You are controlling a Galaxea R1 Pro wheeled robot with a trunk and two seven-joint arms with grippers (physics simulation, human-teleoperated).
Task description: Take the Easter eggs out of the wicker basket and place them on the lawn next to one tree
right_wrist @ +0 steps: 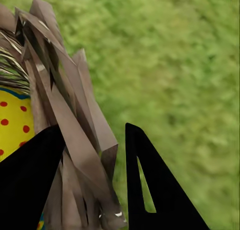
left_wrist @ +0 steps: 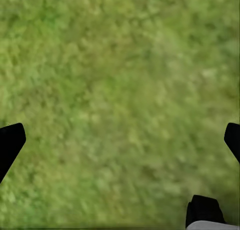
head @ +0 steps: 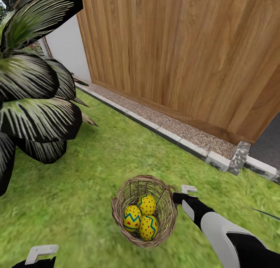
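Three Easter eggs [head: 140, 216] lie together at the bottom of the wicker basket [head: 120, 200], but the scene's largest things come first: the lawn [head: 77, 190] spreads mottled green across the foreground; behind it a wooden wall [head: 175, 53] of tan planks rises, with a strip of gravel [head: 171, 124] and a pale stone kerb [head: 194, 147] along its foot; a dark, spiky-leaved plant [head: 35, 89] fills the left side of the head view. The basket is held up over the grass just left of the right arm [head: 221, 229]; the right end effector [head: 186, 194] sits at the basket's rim, and in the right wrist view its dark fingers [right_wrist: 150, 190] stand apart with the woven wall [right_wrist: 75, 130] between them and a red-dotted egg [right_wrist: 15, 125] just inside; the left end effector [left_wrist: 120, 140] hangs over bare grass, its fingers spread wide with nothing between them.
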